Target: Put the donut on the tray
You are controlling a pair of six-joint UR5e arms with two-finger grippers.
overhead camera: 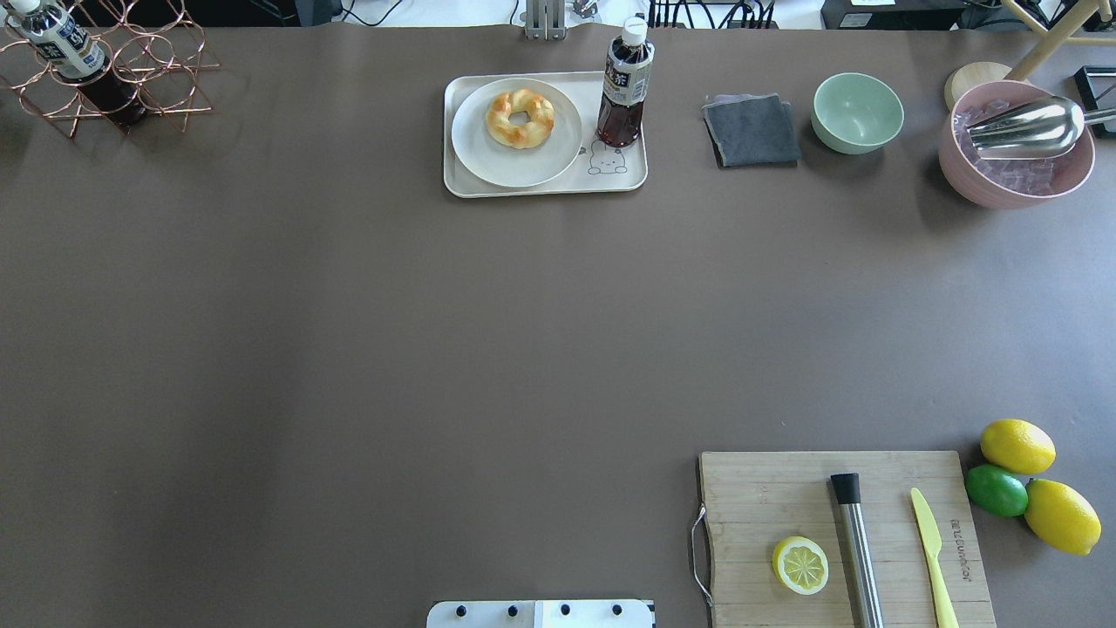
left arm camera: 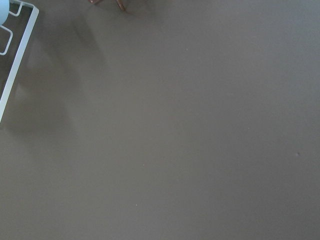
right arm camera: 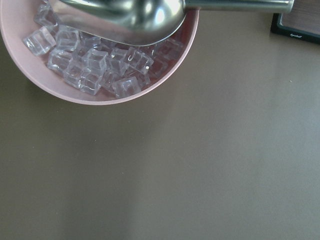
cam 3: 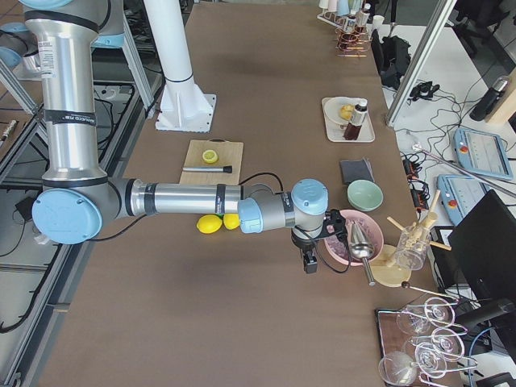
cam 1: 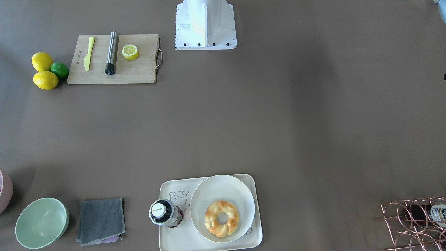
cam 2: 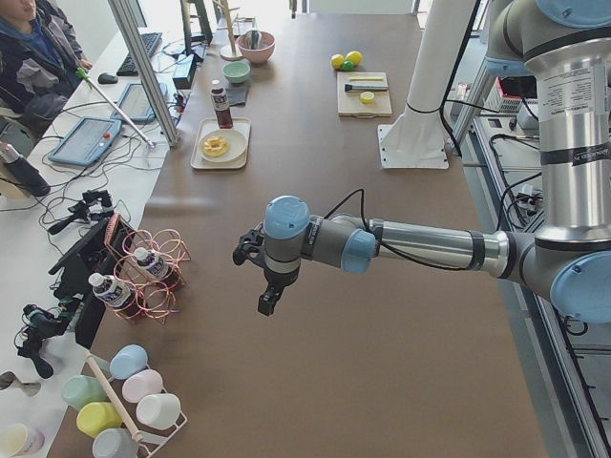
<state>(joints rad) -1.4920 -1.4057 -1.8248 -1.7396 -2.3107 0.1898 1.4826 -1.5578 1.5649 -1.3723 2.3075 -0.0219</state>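
although the task asks for the donut [cam 1: 222,218] on the tray [cam 1: 174,241], the ring lies flat on a round white plate [cam 1: 209,190]. that plate itself stands on the tray, beside an upright bottle [cam 1: 166,213] of dark tea. so the donut sits inside the tray's outline without touching it. read strictly, i judge the job to be lifting it off the plate onto bare tray; read loosely, it is nearly done. little bare tray shows, mostly around the bear drawing, so a set-down spot looks tight.

neither arm is near it. the left gripper [cam 2: 267,301] hangs over bare table by the copper wire rack [cam 2: 143,272]. the right gripper [cam 3: 309,263] hovers just beside the pink bowl [overhead camera: 1003,196] of ice cubes, where a metal scoop [overhead camera: 1024,128] rests. they are at opposite ends of the table, well apart from the tray, which looks like a parked stance. both show only in the side views, so i cannot tell whether their jaws are spread or pressed together.

the table wears a smooth, matte brown cover with soft shadows. a wooden cutting board [overhead camera: 758,506] with a lemon half [overhead camera: 800,565] lies near the robot's base. along the far edge runs a bright work desk with tablets and cables, where a person [cam 2: 29,57] sits.
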